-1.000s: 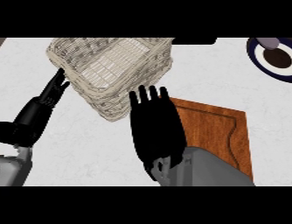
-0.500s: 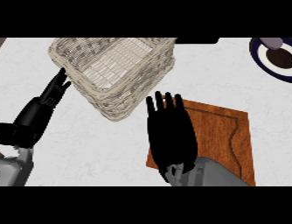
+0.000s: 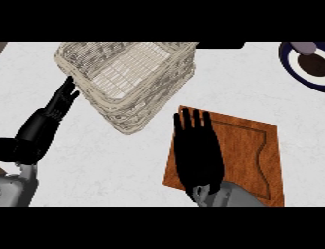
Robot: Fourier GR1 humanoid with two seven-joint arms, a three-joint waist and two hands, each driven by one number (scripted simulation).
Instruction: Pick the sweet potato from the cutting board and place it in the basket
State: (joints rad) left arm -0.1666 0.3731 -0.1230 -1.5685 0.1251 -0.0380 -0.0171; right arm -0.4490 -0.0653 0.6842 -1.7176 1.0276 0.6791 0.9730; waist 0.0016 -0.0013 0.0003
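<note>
On the pale counter, my open right hand (image 3: 198, 151) hovers flat over the brown wooden cutting board (image 3: 248, 146), likely positioning to grasp; left hand (image 3: 40, 129) rests open beside the woven wicker basket (image 3: 126, 73).

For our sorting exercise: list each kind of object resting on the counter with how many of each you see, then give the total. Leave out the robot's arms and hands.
Woven basket: 1
Wooden cutting board: 1
Dark blue plate: 1
Black object at the top edge: 1
Total: 4
No sweet potato is visible; the right hand covers part of the board.

Plate (image 3: 322, 68) cut by right edge.
</note>
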